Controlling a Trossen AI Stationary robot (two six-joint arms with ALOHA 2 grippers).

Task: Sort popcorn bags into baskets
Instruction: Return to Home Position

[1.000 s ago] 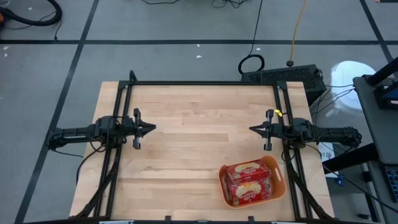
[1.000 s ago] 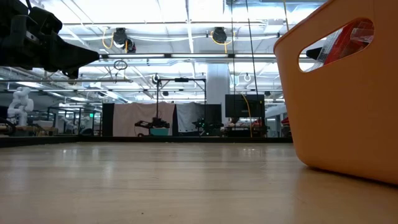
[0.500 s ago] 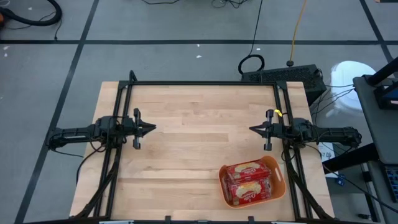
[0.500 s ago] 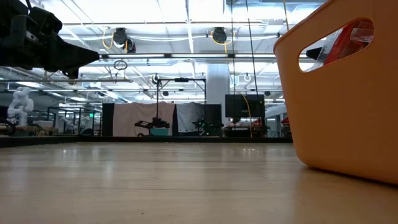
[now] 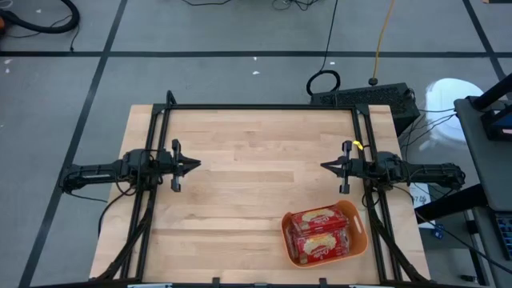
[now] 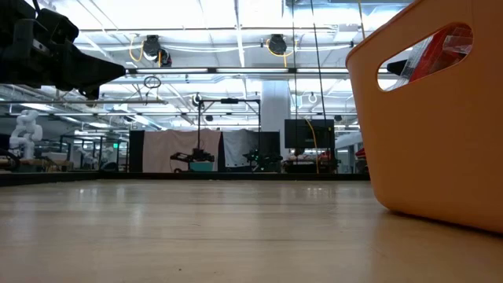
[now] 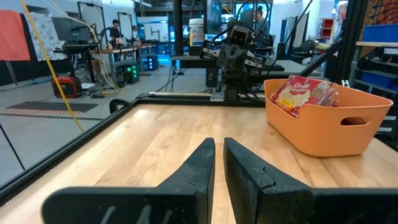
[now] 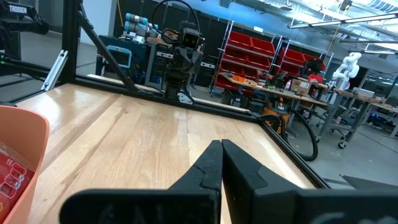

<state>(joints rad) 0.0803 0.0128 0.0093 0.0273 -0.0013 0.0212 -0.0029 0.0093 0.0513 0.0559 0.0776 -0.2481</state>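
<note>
The orange basket (image 5: 362,234) stands on the table near its front right corner, holding several red popcorn bags (image 5: 320,232) with cream oval labels, stacked flat and slanting. It also shows in the left wrist view, basket (image 7: 323,127) and bags (image 7: 301,93), and close up in the low view, basket (image 6: 440,134). My left gripper (image 5: 196,166) hangs level at the table's left side, shut but for a thin slit, pointing toward the middle. My right gripper (image 5: 324,166) hangs level at the right side, shut and facing it. Both are clear of the basket.
A black frame (image 5: 264,107) runs along the table's far edge and down both sides. The bare wooden top (image 5: 256,176) stretches between the two grippers. A red bag shows through the basket's handle slot (image 6: 444,47). People and equipment stand in the room beyond.
</note>
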